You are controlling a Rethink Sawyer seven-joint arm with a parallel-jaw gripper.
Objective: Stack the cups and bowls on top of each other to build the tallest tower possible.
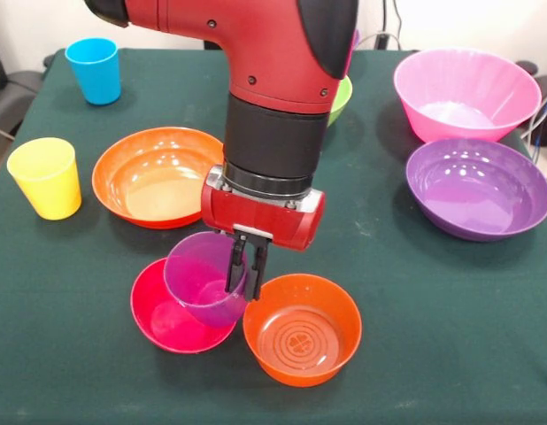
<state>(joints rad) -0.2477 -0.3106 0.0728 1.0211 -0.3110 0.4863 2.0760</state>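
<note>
Where the arm (282,97) comes down over the middle of the green-covered counter (433,354), its jaws are pinching the rim of a purple cup (201,285), one finger (234,266) inside the wall and the other just outside it. The cup is tilted, its mouth turned up and toward the left, and its lower part sits over the small red bowl (172,310), whose right half it covers; whether its base touches the red bowl I cannot tell. Just beside it on the right, the small orange bowl (302,329) stands upright, its rim touching or nearly touching the cup.

Behind these, the wide orange bowl (154,177) sits upright, partly hidden at its right edge by the red wrist. A yellow cup (45,177) stands at the left edge of the counter, and a blue cup (94,70) stands farther back, well apart from it. A sliver of lime green bowl (341,99) shows behind the arm. At the right, the big pink bowl (466,93) stands at the back and a purple bowl (479,188) just in front of it, their rims close together. No bowl or cup is nested in another apart from the purple cup over the red bowl.
</note>
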